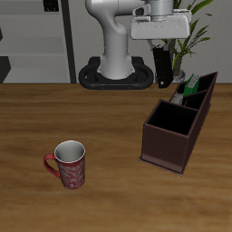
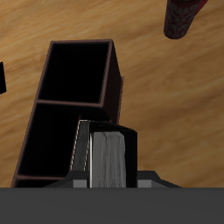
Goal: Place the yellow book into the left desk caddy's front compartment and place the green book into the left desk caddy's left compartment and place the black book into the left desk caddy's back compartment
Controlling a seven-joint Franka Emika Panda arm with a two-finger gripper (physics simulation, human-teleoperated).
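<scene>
Hovering to the left of the far end of the left desk caddy (image 1: 178,126), the gripper (image 1: 162,80) is carrying the black book (image 1: 162,66) upright between its fingers, the jaws clenched on the book's upper part while its lower end is hanging just left of the caddy's rim. The caddy is sitting on the wooden table (image 1: 54,113), slanting away from the table's front edge, its large square section lying nearest the front and looking bare inside, its smaller partitioned sections lying farther back. The green book (image 1: 192,87) is standing tilted in one of those far sections, just beside the hanging black book; which compartment it is in I cannot tell for sure. A leafy plant (image 1: 195,32) is rising behind the caddy. A red patterned mug (image 1: 69,164) is standing well apart, near the table's front edge. In the wrist view the black book (image 2: 108,158) is showing its pale page edge between the dark fingers (image 2: 80,156), with the caddy (image 2: 115,83) opening beside it and the mug (image 2: 185,17) lying beyond. The yellow book is not showing in either view.
</scene>
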